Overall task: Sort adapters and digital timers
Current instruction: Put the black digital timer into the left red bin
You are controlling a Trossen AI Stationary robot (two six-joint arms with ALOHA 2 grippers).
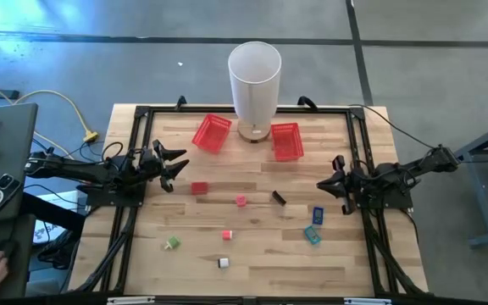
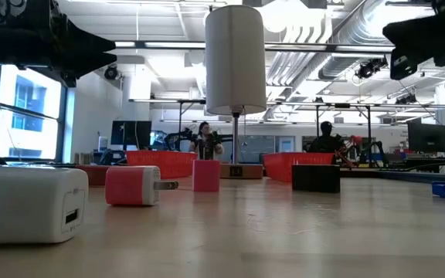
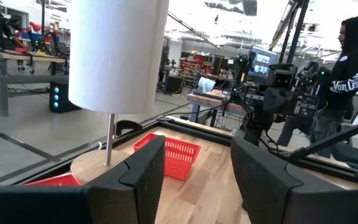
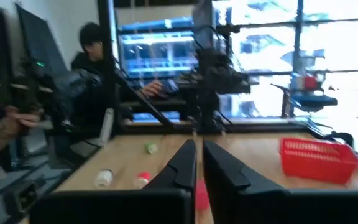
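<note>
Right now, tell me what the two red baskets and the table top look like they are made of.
Red baskets: likely molded plastic; uniform bright red, open lattice walls.
Table top: wood, probably butcher block; pale parallel strips with visible grain, satin finish showing soft reflections in the low view.

Two baskets (image 1: pixel 212 133) at the far side were red. The lamp (image 1: pixel 254 78) was white. Little blocks were pink (image 1: pixel 241 201), green (image 1: pixel 173 243), blue (image 1: pixel 318 215) and white (image 1: pixel 224 263).
</note>
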